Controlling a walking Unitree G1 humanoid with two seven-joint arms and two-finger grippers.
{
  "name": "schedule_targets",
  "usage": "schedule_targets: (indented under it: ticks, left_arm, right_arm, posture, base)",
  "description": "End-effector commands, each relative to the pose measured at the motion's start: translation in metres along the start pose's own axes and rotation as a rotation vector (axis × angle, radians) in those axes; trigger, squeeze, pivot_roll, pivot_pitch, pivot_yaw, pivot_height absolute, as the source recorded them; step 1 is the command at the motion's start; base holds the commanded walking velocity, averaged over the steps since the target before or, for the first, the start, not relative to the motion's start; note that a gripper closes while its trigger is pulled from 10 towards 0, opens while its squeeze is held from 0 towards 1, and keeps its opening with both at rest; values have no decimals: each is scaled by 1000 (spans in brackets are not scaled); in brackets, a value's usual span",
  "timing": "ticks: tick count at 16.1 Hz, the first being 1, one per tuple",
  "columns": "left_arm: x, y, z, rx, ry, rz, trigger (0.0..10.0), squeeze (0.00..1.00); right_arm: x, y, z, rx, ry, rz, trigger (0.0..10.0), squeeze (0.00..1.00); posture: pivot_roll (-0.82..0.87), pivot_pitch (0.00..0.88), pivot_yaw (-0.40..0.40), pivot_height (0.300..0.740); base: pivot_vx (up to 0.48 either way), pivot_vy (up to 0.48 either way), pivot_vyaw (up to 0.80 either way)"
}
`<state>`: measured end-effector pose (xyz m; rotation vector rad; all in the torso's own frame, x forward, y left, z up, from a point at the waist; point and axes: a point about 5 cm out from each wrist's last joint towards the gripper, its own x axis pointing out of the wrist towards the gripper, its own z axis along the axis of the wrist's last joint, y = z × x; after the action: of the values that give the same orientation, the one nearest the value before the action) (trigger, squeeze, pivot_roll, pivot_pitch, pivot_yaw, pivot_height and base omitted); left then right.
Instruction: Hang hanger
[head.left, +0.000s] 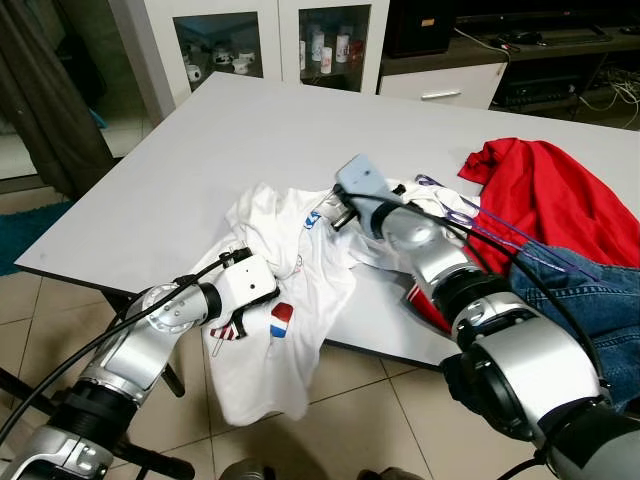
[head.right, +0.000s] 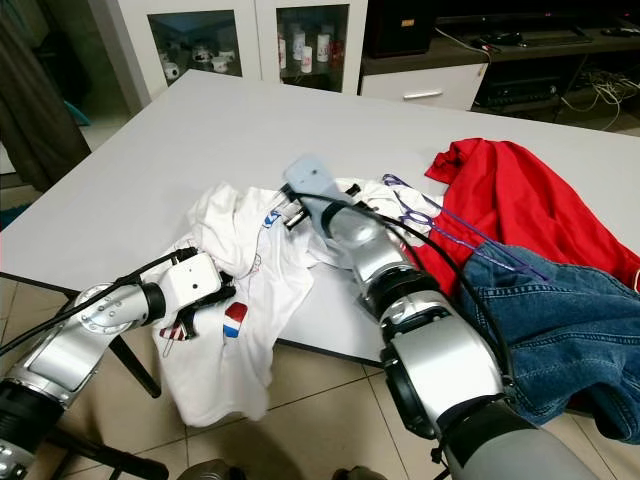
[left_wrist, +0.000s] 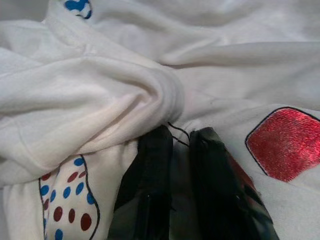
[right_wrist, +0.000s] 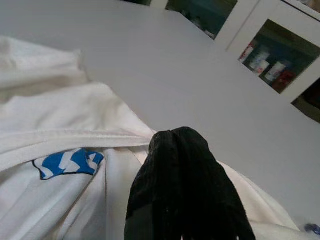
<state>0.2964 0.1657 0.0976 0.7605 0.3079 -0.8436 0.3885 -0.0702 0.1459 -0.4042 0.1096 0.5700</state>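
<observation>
Left gripper (left_wrist: 181, 145) pinches white T-shirt (head.left: 300, 300) fold at table (head.left: 200, 170) near edge; right gripper (right_wrist: 175, 137), fingers pressed together, is raised near shirt collar; purple hanger (head.left: 470, 215) lies on red garment (head.left: 560, 200), right.

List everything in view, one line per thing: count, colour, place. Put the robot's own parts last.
white T-shirt: one, white with red and blue prints, crumpled at the table's near edge, part hanging over it.
red garment: one, red, on the table to the right.
jeans: one, blue denim, at the table's near right.
hanger: one, purple wire, between the T-shirt and the red garment.
table: one, pale grey, centre.
cabinet: one, white with glass doors, small jars inside, behind the table.
left claw: one, black fingers nearly together, pinching T-shirt fabic at the hanging part.
right claw: one, black fingers together, raised near the T-shirt's upper part.
</observation>
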Motion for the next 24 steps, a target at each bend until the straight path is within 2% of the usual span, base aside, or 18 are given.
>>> schedule_targets:
  ticks: [1,4,6,9,14,18,20,24]
  left_arm:
    - [-1,6,-7,-5,53,31,10000,0]
    - [2,5,-9,-1,65,43,10000,0]
    - [4,10,-8,8,52,106,10000,0]
    - [8,27,-1,2,2,246,10000,0]
    - [14,34,-1,-3,-15,314,10000,0]
    - [17,43,3,-12,-43,371,10000,0]
    - [18,47,7,-17,-67,393,10000,0]
    - [23,44,12,-18,-103,389,10000,0]
  right_arm:
    - [0,-11,19,19,-68,2,10000,0]
    - [-3,-19,25,41,-105,58,10000,0]
    - [-8,-21,28,72,-146,171,10000,0]
    - [-22,-5,20,23,-180,457,10000,0]
    - [-33,7,15,26,-205,591,10000,0]
    - [-41,36,8,22,-198,748,10000,0]
    - [-41,61,4,40,-182,826,10000,0]
    - [-36,87,-4,61,-104,870,10000,0]
  posture:
    - [76,0,-5,740]
    - [72,0,-3,740]
    - [73,0,-2,740]
    - [72,0,-1,740]
    - [64,0,9,740]
    - [63,0,13,740]
    - [61,0,14,740]
    - [62,0,13,740]
  base:
    - [0,0,0]
    - [0,0,0]
    - [0,0,0]
    - [0,0,0]
    - [0,0,0]
    - [0,0,0]
    - [0,0,0]
    - [0,0,0]
